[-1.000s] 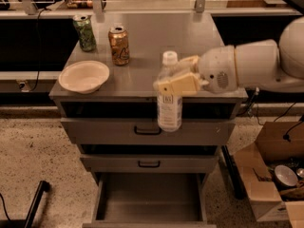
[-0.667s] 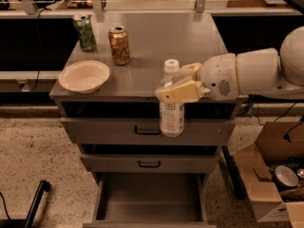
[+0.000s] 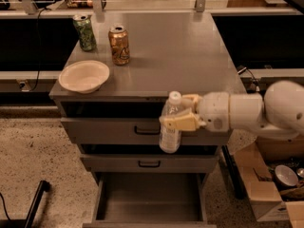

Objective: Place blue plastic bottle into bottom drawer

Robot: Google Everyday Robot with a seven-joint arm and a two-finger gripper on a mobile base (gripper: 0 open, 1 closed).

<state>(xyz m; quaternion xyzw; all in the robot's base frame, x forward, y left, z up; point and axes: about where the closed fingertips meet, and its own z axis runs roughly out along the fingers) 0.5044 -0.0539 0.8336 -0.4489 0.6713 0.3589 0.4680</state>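
Observation:
My gripper (image 3: pixel 178 114) is shut on the blue plastic bottle (image 3: pixel 170 132), a clear bluish bottle with a white cap. It holds the bottle upright in the air in front of the cabinet's two upper drawers, right of centre. The white arm (image 3: pixel 256 112) reaches in from the right. The bottom drawer (image 3: pixel 149 198) is pulled open below, a plain grey tray with nothing in it. The bottle hangs above the drawer's right half.
On the cabinet top (image 3: pixel 166 51) stand a green can (image 3: pixel 84 31), an orange-gold can (image 3: pixel 118 44) and a white bowl (image 3: pixel 84 76) at the left. A cardboard box (image 3: pixel 266 184) with items sits on the floor at the right. A black pole (image 3: pixel 35 203) lies lower left.
The gripper has carried the bottle downward and forward, from the level of the cabinet top's front edge to the front of the upper drawers. The arm has lowered with it.

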